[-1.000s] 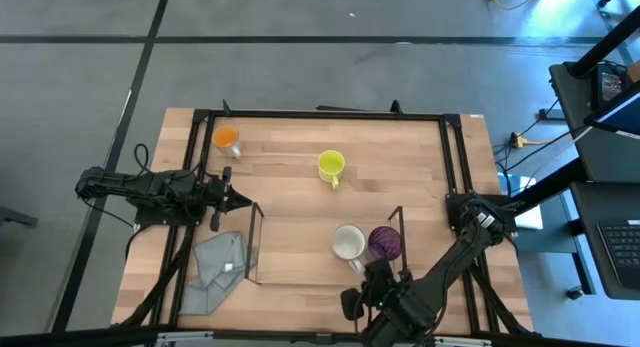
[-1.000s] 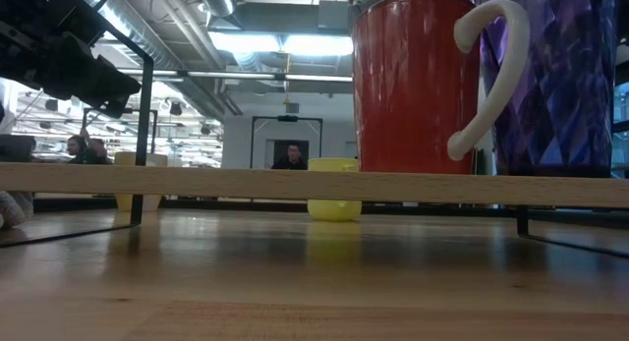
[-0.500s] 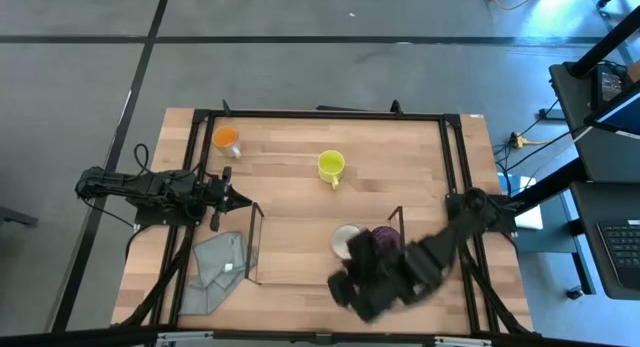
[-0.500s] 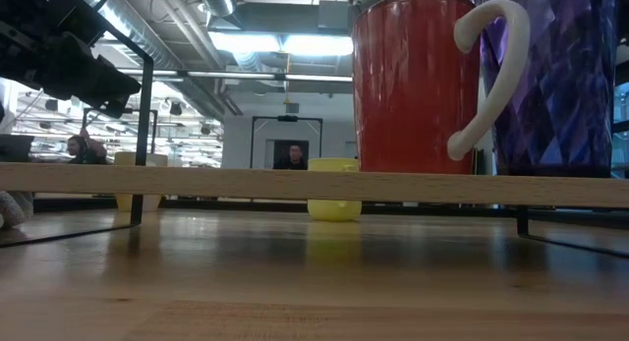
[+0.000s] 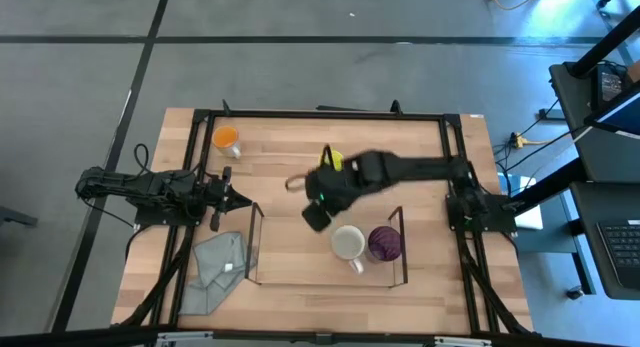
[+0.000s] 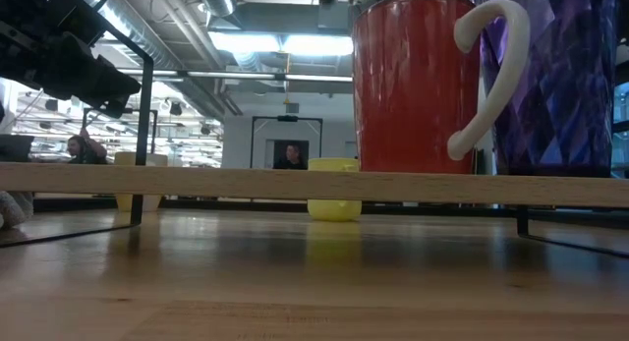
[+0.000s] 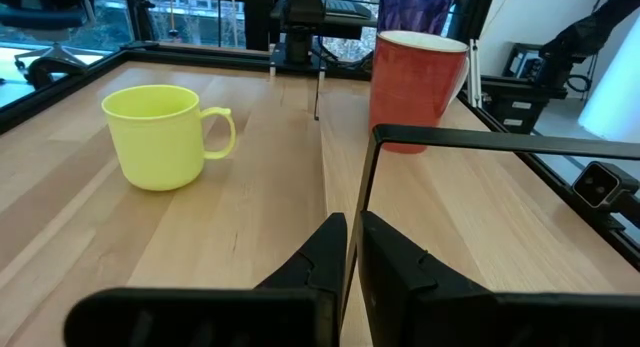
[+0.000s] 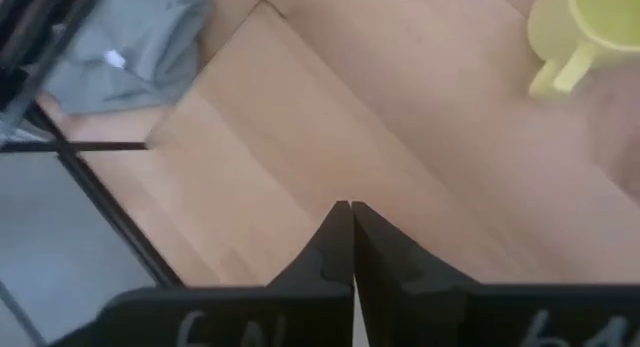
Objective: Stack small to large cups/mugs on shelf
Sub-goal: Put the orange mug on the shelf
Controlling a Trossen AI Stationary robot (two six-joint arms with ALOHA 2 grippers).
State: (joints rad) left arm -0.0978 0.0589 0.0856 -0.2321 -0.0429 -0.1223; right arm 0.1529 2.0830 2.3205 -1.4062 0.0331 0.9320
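The shelf (image 5: 325, 284), a wooden board with open dark metal frames at its ends, stands near the table's front. On it stand a mug (image 5: 348, 243) that is white inside and red outside (image 7: 415, 87), and next to it the purple tumbler (image 5: 384, 243). The yellow mug (image 5: 330, 161) stands on the table beyond the shelf, partly hidden by my right arm. The orange cup (image 5: 226, 138) stands at the far left. My right gripper (image 5: 313, 215) is shut and empty, hanging over the bare table between the yellow mug (image 8: 590, 27) and the shelf. My left gripper (image 5: 240, 198) is shut and waits by the shelf's far left corner.
A crumpled grey cloth (image 5: 215, 267) lies left of the shelf, near the front edge. A dark frame (image 5: 320, 115) runs around the table's rim. Bare wood lies between the orange cup and the yellow mug.
My right arm has swung from the table's near edge, past the shelf, toward the far and left. It now reaches over the table's middle beside the yellow mug. The cups and the shelf have stayed where they were.
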